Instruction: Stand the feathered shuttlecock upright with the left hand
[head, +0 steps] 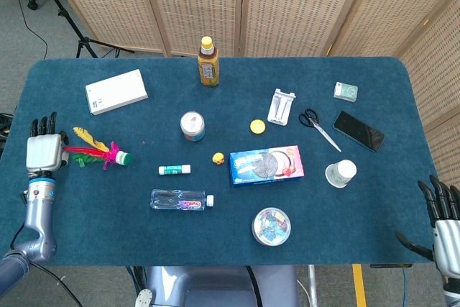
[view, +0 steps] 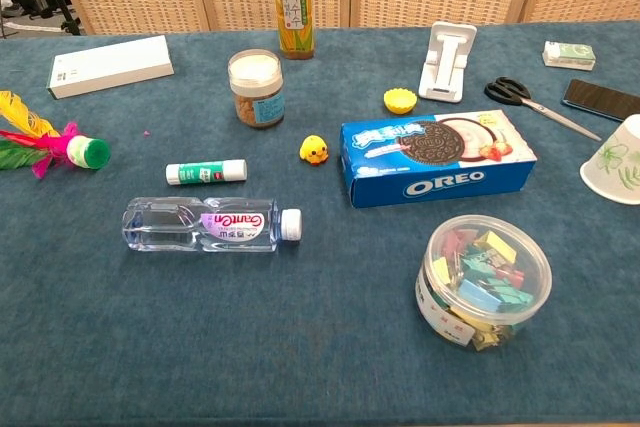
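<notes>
The feathered shuttlecock (head: 97, 152) lies on its side near the table's left edge, its green-and-white base pointing right and its yellow, red, green and pink feathers fanning left. In the chest view the shuttlecock (view: 60, 144) shows at the left border. My left hand (head: 43, 150) hovers just left of the feather tips, fingers straight and apart, holding nothing. My right hand (head: 445, 221) hangs off the table's front right corner, fingers spread and empty. Neither hand appears in the chest view.
A white box (head: 116, 91) lies behind the shuttlecock. A glue stick (head: 175, 170) and a lying water bottle (head: 181, 200) sit to its right, with a small jar (head: 192, 125) farther back. Cookie box (head: 267, 165), clip tub (head: 271, 226), paper cup (head: 340, 173), scissors, phone and tea bottle (head: 208, 62) fill the rest.
</notes>
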Tool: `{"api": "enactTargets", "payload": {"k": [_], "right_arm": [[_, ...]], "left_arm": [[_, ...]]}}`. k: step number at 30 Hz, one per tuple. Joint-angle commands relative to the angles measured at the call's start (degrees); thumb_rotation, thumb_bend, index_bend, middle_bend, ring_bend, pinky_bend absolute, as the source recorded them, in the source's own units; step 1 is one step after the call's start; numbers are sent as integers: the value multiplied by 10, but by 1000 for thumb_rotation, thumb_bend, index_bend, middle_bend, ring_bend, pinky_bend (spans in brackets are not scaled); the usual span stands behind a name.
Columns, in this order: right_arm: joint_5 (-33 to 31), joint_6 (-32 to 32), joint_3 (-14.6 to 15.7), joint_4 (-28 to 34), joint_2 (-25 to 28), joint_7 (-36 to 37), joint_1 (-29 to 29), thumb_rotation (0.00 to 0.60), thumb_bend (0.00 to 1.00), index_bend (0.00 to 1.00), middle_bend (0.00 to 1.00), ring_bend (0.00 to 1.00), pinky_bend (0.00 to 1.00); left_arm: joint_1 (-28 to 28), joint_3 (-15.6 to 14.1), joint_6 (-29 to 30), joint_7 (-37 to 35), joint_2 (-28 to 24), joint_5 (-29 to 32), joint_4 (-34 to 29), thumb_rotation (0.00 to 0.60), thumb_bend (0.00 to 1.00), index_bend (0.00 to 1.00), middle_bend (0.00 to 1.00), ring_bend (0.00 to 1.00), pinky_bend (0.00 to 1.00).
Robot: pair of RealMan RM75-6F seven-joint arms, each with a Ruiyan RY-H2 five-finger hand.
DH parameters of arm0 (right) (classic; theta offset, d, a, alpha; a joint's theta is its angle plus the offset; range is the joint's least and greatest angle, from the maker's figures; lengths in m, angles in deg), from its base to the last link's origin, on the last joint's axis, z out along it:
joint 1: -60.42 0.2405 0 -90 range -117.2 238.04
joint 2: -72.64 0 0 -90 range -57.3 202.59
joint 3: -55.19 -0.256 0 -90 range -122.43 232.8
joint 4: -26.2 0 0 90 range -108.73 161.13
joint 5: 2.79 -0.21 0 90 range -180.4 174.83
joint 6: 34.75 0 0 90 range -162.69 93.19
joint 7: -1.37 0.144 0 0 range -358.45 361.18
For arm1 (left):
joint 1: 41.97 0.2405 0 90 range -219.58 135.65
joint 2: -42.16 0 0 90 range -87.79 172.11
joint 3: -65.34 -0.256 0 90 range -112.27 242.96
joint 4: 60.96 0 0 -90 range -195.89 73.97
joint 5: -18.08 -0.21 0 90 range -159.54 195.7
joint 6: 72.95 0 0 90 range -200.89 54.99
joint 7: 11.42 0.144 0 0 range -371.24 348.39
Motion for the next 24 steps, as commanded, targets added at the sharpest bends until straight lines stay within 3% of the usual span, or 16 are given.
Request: {"api": "enactTargets", "payload": {"k": [1, 15, 24], "right_arm": [[-3, -2, -1, 0, -1, -2, 1, 600, 0, 0, 0, 0, 0], [2, 2, 2, 2, -1, -5, -1, 600, 0, 0, 0, 0, 0], [7, 9, 3, 4, 2, 2, -4, 600, 0, 0, 0, 0, 0]], "left_arm": [[-4, -1, 1, -11, 5, -5, 8, 600, 375, 557, 0, 0, 0], [2, -9, 19, -29, 5, -20, 10, 600, 437, 635, 0, 0, 0], [-4, 5, 59, -9, -25, -27, -44, 600, 443, 639, 0, 0, 0]]}}
